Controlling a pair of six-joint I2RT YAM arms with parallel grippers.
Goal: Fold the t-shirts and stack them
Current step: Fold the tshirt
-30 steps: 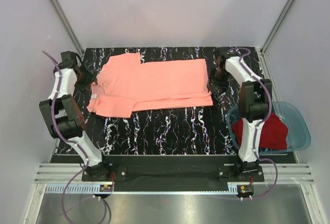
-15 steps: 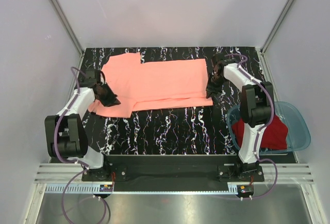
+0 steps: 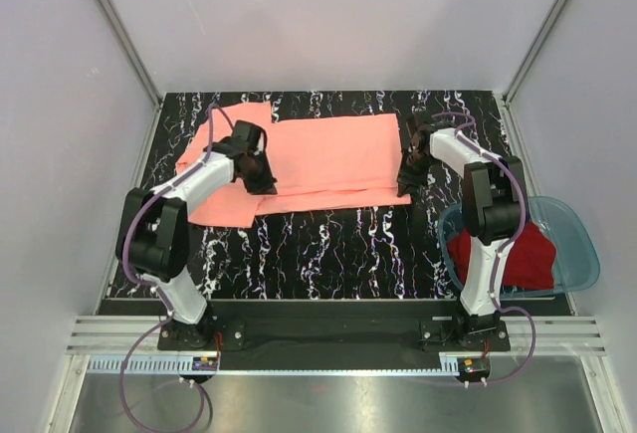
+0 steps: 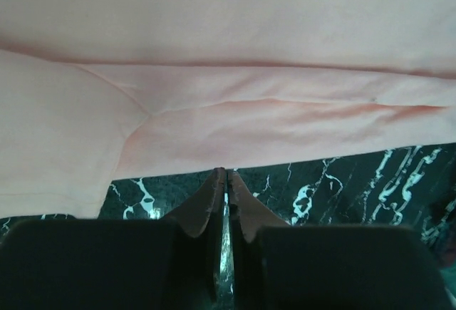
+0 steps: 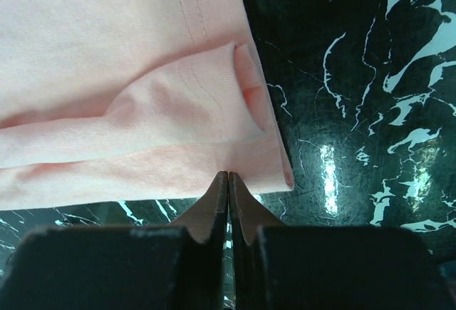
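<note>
A salmon-pink t-shirt [image 3: 328,154] lies flat across the back of the black marbled table [image 3: 328,249], its near long side folded over. My left gripper [image 3: 264,184] sits at the shirt's near edge, left of centre. In the left wrist view the jaws [image 4: 226,172] are shut, with the tips meeting right on the hem of the shirt [image 4: 214,75]. My right gripper [image 3: 405,182] is at the near right corner. Its jaws [image 5: 228,174] are shut on the bottom layer of the shirt [image 5: 107,75]. A dark red t-shirt [image 3: 523,254] lies crumpled in the basin.
A translucent blue plastic basin [image 3: 585,244] stands on the table's near right corner beside the right arm. White walls with metal frame rails enclose the back and both sides. Bare marbled table lies between the shirt and the arm bases.
The left arm swung in from the table's left edge, over the shirt, to its near hem. The right gripper slid slightly nearer along the right edge. Both grippers went from open to shut.
</note>
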